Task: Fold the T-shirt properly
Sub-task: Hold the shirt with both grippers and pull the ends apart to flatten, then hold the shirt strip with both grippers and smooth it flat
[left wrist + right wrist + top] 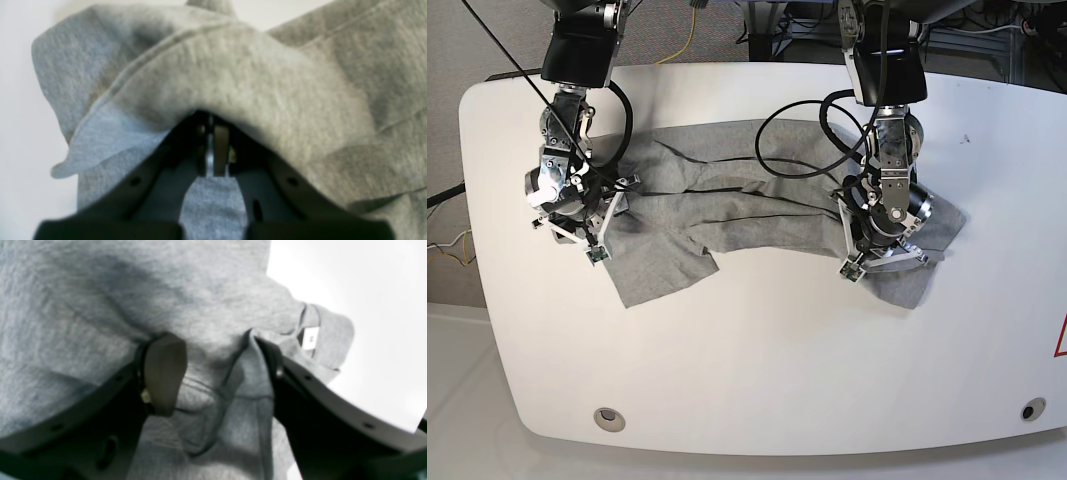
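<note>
Grey T-shirt [757, 195] lies rumpled across the white table's [757, 370] far half; left gripper [213, 133] is clamped onto a fabric fold, while right gripper [217, 370] straddles the cloth, jaws apart.

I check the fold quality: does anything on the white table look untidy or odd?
Yes. The heather-grey knit T-shirt is bunched and creased across the white table, with uneven edges. The left gripper pinches a raised fold; the right gripper straddles wrinkled cloth.
</note>
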`<action>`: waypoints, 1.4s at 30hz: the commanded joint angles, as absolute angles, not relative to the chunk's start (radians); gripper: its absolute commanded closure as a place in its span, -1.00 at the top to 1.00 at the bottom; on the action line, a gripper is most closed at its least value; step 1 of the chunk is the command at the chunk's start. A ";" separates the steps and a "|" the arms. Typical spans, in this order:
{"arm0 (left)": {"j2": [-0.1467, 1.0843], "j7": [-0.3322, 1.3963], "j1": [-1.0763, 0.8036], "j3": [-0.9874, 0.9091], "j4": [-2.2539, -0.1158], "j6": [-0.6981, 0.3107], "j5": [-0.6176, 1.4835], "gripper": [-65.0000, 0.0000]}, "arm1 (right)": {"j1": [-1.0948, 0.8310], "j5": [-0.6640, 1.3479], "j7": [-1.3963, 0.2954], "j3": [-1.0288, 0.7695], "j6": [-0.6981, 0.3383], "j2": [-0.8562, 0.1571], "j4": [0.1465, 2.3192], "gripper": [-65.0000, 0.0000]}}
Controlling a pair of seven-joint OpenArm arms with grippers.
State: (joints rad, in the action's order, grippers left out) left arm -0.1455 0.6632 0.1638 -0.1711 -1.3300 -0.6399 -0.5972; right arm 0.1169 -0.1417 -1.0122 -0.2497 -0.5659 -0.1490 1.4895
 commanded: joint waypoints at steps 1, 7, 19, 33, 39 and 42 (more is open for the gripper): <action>-0.157 0.750 0.122 -0.163 -1.296 -0.698 -0.590 -0.93 | 0.127 -0.189 -1.063 -0.252 -0.565 -0.177 1.484 0.05; -0.157 0.751 0.108 -0.168 -1.296 -0.698 -0.595 -0.93 | 0.148 -0.189 -1.063 -0.254 -0.565 -0.196 1.472 0.05; -0.157 0.829 0.082 -0.168 -1.316 -0.698 -0.596 -0.93 | 0.179 -0.189 -1.030 -0.294 -0.565 -0.220 1.385 0.05; -0.157 0.894 0.045 -0.163 -1.425 -0.698 -0.598 -0.93 | 0.222 -0.189 -0.989 -0.292 -0.565 -0.219 1.311 0.05; -0.157 0.894 0.044 -0.168 -1.423 -0.698 -0.598 -0.93 | 0.254 -0.189 -0.986 -0.292 -0.565 -0.219 1.274 0.05; -0.157 0.894 0.044 -0.168 -1.425 -0.698 -0.598 -0.93 | 0.259 -0.189 -0.986 -0.291 -0.565 -0.219 1.273 0.05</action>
State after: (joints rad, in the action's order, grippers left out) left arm -0.1566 0.7589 0.0788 -0.1600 -1.4479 -0.6559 -0.5484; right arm 0.2550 -0.1730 -0.9611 -0.2935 -0.5648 -0.2161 1.2808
